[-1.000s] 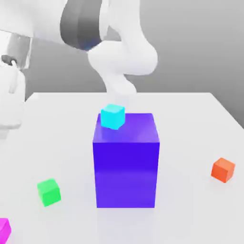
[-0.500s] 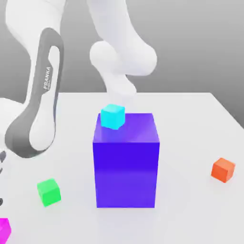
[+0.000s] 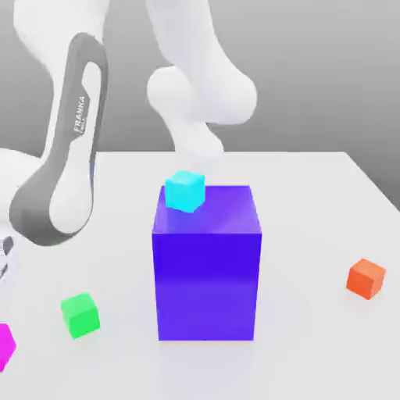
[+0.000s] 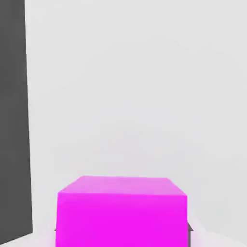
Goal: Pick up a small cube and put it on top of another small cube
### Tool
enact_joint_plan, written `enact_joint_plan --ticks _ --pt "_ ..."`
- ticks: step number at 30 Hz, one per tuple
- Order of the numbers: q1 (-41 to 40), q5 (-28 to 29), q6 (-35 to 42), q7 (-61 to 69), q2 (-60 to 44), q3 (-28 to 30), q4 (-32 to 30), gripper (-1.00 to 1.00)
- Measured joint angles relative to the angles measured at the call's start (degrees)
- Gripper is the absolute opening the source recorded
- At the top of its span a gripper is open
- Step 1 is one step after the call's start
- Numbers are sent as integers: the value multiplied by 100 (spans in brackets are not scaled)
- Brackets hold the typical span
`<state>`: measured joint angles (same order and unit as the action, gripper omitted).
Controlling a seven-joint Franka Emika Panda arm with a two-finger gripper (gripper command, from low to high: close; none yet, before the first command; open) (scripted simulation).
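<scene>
The small cube, bright magenta-pink, sits at the lower left edge of the exterior view, tilted and partly cut off. In the hand view the same small cube looms close, with my gripper shut on it and dark finger slivers at its two sides. The other small cube, bright green, rests on the white table, a short way to the exterior view's right of the magenta one and apart from it. My arm bends down over the exterior view's left side.
A big blue-violet block stands mid-table with a cyan cube on its top back corner. An orange cube lies at the exterior view's right. The table edge and dark floor appear in the hand view.
My arm swung down over the exterior view's left and the gripper went from open to shut. The magenta cube now sits higher in the exterior view and is tilted.
</scene>
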<state>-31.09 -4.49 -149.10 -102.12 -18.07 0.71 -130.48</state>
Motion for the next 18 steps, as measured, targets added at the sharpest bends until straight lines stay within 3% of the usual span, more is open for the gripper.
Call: enact_joint_plan --ticks 6,11,18 --pt "32 -114 -124 -166 1126 -51 -1221 -100" --pt "-34 286 -294 -678 1949 -50 -2264 -100" --pt "-101 501 -1093 -895 1352 -49 -2469 -100"
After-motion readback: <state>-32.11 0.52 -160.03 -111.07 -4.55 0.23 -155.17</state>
